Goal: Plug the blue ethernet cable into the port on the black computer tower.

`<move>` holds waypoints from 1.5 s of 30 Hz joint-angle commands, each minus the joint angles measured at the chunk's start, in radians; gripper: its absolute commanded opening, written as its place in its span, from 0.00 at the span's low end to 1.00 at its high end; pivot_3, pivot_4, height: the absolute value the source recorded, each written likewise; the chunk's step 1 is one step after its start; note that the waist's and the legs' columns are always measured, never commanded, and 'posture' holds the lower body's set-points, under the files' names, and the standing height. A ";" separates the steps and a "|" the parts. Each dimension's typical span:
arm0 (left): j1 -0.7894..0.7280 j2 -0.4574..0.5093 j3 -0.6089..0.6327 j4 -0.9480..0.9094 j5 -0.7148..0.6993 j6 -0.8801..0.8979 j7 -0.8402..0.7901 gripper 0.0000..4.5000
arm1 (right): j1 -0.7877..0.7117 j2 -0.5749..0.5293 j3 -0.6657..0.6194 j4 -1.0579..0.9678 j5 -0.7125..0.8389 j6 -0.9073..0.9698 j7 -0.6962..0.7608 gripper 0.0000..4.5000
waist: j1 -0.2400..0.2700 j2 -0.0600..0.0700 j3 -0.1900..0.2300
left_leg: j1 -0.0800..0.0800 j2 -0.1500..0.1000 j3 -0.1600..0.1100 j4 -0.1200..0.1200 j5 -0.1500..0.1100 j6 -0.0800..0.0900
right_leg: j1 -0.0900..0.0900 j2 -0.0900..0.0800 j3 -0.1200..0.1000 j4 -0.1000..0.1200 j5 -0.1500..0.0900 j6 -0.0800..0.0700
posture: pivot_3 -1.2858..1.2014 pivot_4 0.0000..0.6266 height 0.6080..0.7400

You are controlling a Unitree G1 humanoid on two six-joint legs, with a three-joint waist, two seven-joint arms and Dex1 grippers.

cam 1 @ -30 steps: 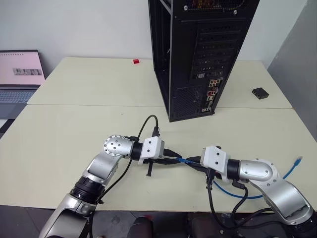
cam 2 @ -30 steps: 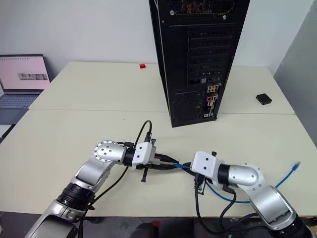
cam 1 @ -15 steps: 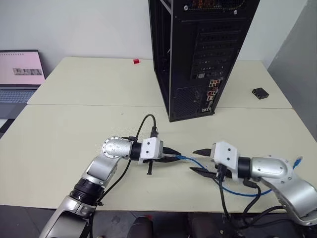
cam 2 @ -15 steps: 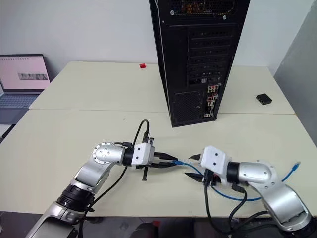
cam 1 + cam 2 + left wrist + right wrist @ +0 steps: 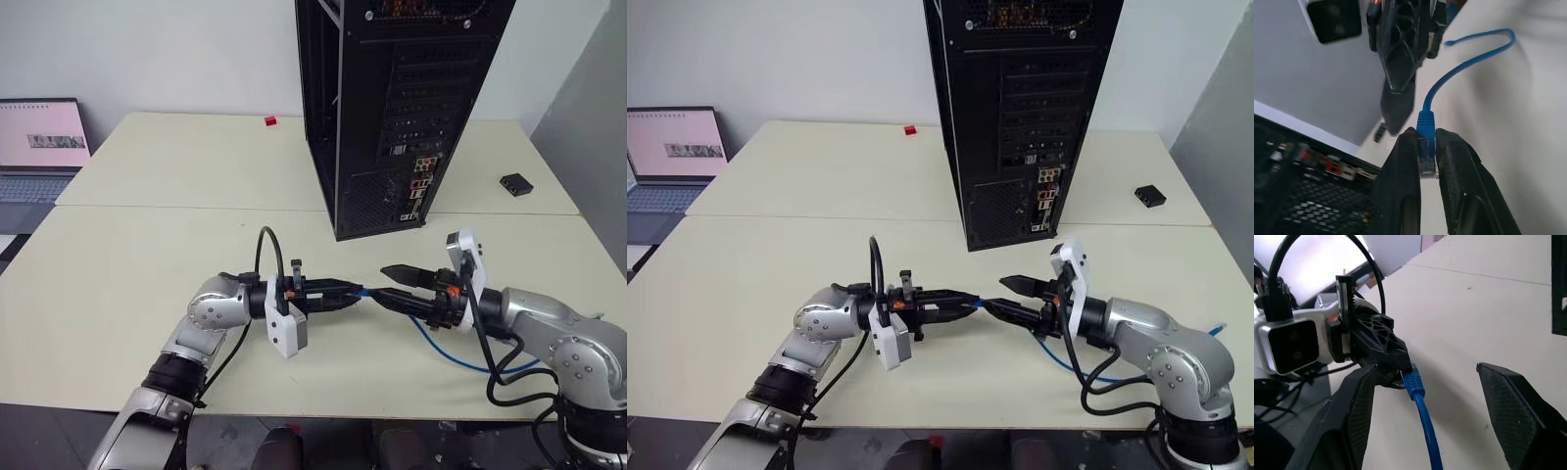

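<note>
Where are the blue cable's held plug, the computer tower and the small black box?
plug [image 5: 1426, 156], left wrist view, clear tip between the fingers
computer tower [image 5: 421, 88], left eye view, rear panel
small black box [image 5: 514, 183], left eye view, top face

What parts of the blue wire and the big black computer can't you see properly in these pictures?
- The port on the black computer tower: too small in the eye views, blurred in the left wrist view.
- The plug of the blue ethernet cable: its tip sits hidden between the left hand's fingers in the eye views.
- The cable's far end: hidden behind the right arm in the eye views.
- The tower's top: cut off by the upper edge.
</note>
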State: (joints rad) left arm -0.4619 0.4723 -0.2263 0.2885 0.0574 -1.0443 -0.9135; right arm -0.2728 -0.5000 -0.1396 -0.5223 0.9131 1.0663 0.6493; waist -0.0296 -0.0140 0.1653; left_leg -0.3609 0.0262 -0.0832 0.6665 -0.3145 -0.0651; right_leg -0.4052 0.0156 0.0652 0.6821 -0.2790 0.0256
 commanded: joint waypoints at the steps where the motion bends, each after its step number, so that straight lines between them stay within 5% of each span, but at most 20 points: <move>1: -0.034 0.002 0.023 0.035 0.045 -0.079 0.084 0.05 | -0.027 0.002 -0.033 0.023 0.099 0.033 -0.008 0.76 | 0.000 0.000 0.000 | 0.000 0.000 0.000 0.000 0.000 0.000 | 0.000 0.000 0.000 0.000 0.000 0.000 | 0.52 0.24 1.00; 21: -0.064 0.047 -0.034 0.080 0.112 -0.146 0.233 0.05 | -0.079 0.028 0.046 0.084 0.122 0.000 -0.061 0.76 | -0.001 0.000 0.000 | 0.000 0.000 -0.001 0.000 0.000 0.000 | 0.000 0.000 -0.001 0.000 0.000 0.000 | 0.52 0.24 1.00; 36: -0.060 0.062 -0.051 0.073 0.141 -0.146 0.283 0.05 | -0.090 0.025 0.070 0.085 0.106 -0.011 -0.060 0.05 | -0.002 0.000 0.000 | 0.000 0.000 -0.001 0.000 0.000 0.000 | 0.000 0.000 -0.001 0.000 0.000 0.000 | 0.52 0.24 1.00; 44: -0.060 0.064 -0.062 0.078 0.142 -0.140 0.302 0.05 | -0.088 0.017 0.071 0.081 0.114 -0.002 -0.057 0.00 | -0.002 0.000 0.000 | 0.000 0.000 -0.001 0.000 0.000 0.000 | 0.000 0.000 -0.001 0.000 0.000 0.000 | 0.52 0.24 1.00; 45: -0.059 0.064 -0.069 0.075 0.123 -0.135 0.300 0.13 | -0.087 0.016 0.071 0.080 0.115 -0.001 -0.058 0.00 | -0.002 0.000 0.000 | 0.000 0.000 -0.001 0.000 0.000 0.000 | 0.000 0.000 -0.001 0.000 0.000 0.000 | 0.52 0.24 1.00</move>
State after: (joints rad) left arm -0.5117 0.5278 -0.2777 0.3770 0.2140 -1.1794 -0.6216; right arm -0.3403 -0.4757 -0.0556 -0.4223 1.0043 1.0717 0.5871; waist -0.0312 -0.0138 0.1652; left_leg -0.3611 0.0264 -0.0838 0.6663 -0.3145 -0.0650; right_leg -0.4053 0.0156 0.0641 0.6823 -0.2788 0.0260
